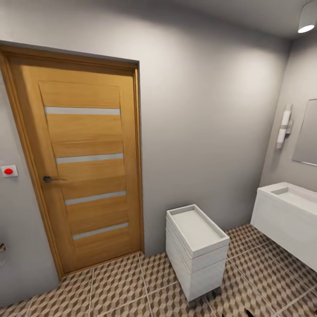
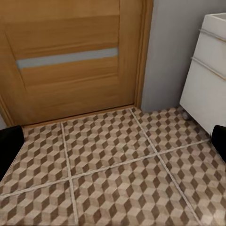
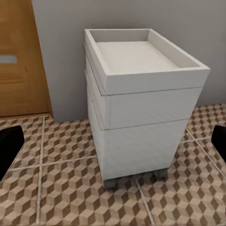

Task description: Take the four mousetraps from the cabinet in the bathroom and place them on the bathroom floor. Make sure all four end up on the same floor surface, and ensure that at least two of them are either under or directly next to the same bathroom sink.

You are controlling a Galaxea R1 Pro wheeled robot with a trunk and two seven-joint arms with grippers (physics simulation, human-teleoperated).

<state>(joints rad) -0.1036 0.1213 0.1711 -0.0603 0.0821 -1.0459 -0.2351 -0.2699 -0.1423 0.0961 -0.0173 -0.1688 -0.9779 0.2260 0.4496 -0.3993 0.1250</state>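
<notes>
Both sets of jaws spread wide and empty, the robot in transit with no mousetrap to be seen.

In the head view a tall honey-coloured wooden door (image 1: 83, 163) with pale glass strips stands shut in the grey wall, a small white wheeled drawer cart (image 1: 197, 251) with a tray top beside it and a white wall-hung sink (image 1: 288, 215) further along, all over the brown-and-beige cube-patterned tile floor (image 1: 119, 286). In the left wrist view the left gripper (image 2: 113, 143) shows one dark fingertip (image 2: 8, 146) at each edge of the picture, with bare floor (image 2: 108, 165) between them and the door beyond. In the right wrist view the right gripper (image 3: 113, 141) is spread likewise, the cart (image 3: 141, 108) standing ahead between its fingertips (image 3: 9, 146). I judge the arms are carried low and open simply for travel.
</notes>
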